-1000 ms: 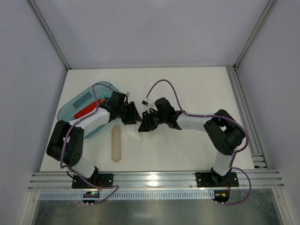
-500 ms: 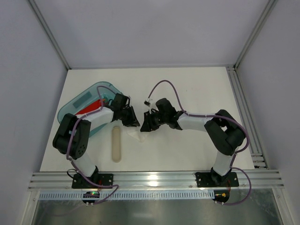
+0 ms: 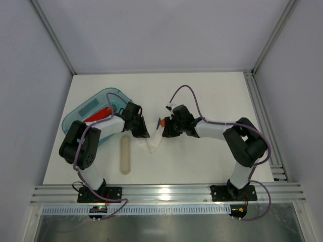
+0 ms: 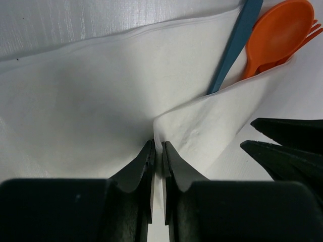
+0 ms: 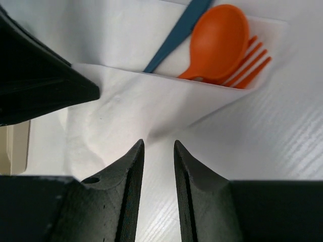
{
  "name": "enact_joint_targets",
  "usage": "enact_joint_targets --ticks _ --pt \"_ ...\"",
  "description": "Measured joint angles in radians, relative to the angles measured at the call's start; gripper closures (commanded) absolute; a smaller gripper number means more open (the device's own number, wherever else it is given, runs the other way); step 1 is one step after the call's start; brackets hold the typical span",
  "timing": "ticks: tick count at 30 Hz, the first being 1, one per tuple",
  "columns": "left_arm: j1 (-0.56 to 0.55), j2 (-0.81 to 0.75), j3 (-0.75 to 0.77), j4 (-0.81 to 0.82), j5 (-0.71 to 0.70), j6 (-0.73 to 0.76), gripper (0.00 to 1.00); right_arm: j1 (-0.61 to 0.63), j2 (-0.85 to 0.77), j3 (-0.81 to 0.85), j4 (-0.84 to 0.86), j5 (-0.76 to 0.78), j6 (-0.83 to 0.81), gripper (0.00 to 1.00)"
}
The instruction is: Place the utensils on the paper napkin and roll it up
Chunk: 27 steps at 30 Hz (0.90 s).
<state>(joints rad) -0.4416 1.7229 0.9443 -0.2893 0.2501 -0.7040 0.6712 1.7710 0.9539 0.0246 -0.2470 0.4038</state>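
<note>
White napkin, orange spoon and fork, blue handle.

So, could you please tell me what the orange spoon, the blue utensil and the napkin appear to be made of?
Orange spoon: likely plastic, smooth, evenly coloured, with a soft sheen. Blue utensil: probably matte plastic; only its slim handle shows. Napkin: thin white paper, judging by its soft creases and folded edge.

teal plastic tray at the white table's far-left side
</note>
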Motion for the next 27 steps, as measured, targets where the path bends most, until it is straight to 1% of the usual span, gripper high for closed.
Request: enact_joint_targets --ticks 7,15,17,18,19,22,27 --pt "-0.019 0.0 -0.007 0.014 -0.008 -0.049 0.84 -0.028 0.0 0.018 -0.068 0.08 0.022 0.68" --pt "-0.092 0.018 -0.009 0.069 -0.01 -0.153 0.83 -0.082 -0.002 0.019 -0.105 0.108 0.016 0.68" --pt "-0.105 0.023 -0.009 0.084 -0.01 -0.18 0.82 -0.091 -0.015 0.018 -0.125 0.098 0.01 0.72" --pt "-0.108 0.025 -0.009 0.09 -0.008 -0.187 0.82 -0.091 -0.027 0.016 -0.127 0.085 0.007 0.74" --pt "-0.111 0.027 -0.009 0.095 -0.008 -0.195 0.82 -0.091 -0.04 0.012 -0.126 0.064 0.003 0.81" --pt "-0.114 0.029 -0.013 0.107 -0.006 -0.21 0.82 -0.08 -0.09 -0.02 -0.106 -0.008 -0.006 0.88" --pt "-0.114 0.029 -0.021 0.127 0.0 -0.213 0.82 -0.037 -0.129 -0.1 -0.072 -0.129 -0.009 0.9"
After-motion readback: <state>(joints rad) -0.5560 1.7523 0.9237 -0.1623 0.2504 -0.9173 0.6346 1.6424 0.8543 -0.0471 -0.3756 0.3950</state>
